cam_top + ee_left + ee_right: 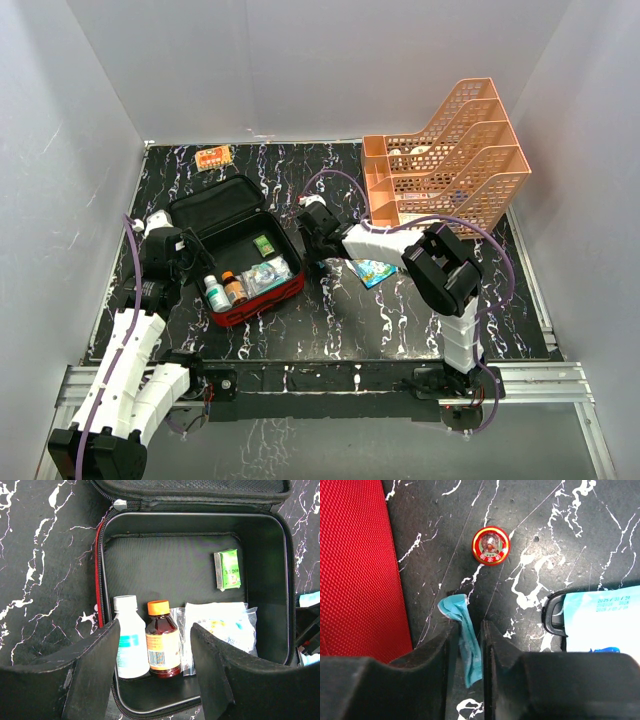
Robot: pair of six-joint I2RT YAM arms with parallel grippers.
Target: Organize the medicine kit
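Observation:
The medicine kit (262, 300) is a red soft case lying open at the table's left centre, lid back. On its black lining (165, 565) are a white bottle (129, 640), a brown bottle with an orange cap (162, 640), a clear bag (225, 625) and a green sachet (228, 569). My left gripper (155, 627) hovers open over the case's near edge, nothing between its fingers. My right gripper (470, 626) is down on the table just right of the kit's red wall (355, 565), its jaws narrowed on a crumpled teal packet (467, 640) standing on edge.
A small round red tin (491, 545) lies just beyond the right fingertips. A light blue pouch (600, 620) lies to their right. An orange tiered tray (450, 160) stands at the back right, and an orange blister pack (213, 157) lies at the back left.

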